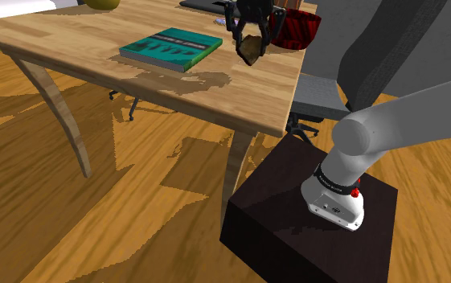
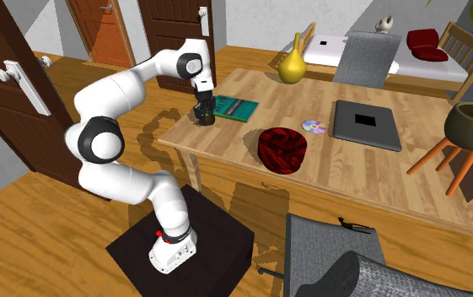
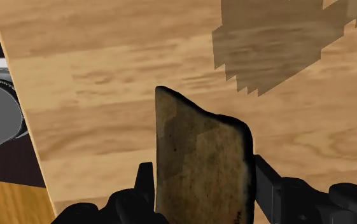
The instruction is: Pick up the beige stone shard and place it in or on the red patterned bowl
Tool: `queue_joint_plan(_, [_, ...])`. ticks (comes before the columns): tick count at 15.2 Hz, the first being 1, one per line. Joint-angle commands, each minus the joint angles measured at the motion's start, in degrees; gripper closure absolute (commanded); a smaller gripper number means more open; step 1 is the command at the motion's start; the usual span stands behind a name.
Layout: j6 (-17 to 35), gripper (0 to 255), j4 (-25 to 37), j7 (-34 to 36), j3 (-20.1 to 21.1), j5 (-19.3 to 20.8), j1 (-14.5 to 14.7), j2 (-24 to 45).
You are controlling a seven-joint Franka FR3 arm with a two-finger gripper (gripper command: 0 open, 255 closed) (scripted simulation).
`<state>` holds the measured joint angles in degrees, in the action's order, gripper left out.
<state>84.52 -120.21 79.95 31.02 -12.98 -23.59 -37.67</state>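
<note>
The big wooden worktop (image 2: 344,173) carries everything. A grey chair (image 2: 335,253) stands near its front edge in the second exterior view, and another grey chair (image 2: 365,55) stands at the far side. The white arm reaches from its dark box over the corner of the worktop.

A flat grey laptop (image 2: 368,125) lies shut, well apart from the gripper. A teal book (image 1: 171,48) lies flat just beside the gripper, on the shoulder view's left. A yellow vase (image 2: 292,63) with a thin neck stands upright near the far edge.

The red bowl (image 2: 282,149) with dark swirls sits upright on the worktop, near the gripper. Its inside shows the same red and dark pattern. The wood between the bowl and the gripper is bare.

The black gripper (image 1: 252,38) points down and is squeezed onto the brown-tan stone shard (image 3: 199,172), one finger on each narrow edge. The shard stands on end between the fingers. It looks lifted a little off the wood, close to the worktop's edge.

A small shiny disc (image 2: 313,126) lies flat between the bowl and the laptop.
</note>
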Motion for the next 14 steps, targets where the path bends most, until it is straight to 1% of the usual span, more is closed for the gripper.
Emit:
queue_joint_plan(1, [-1.4, 255, 1.8, 0.1, -0.2, 0.3, -0.2, 0.5])
queue_joint_plan(14, [-10.6, 255, 15.3, 0.9, -0.8, 2.2, -1.7, 4.9])
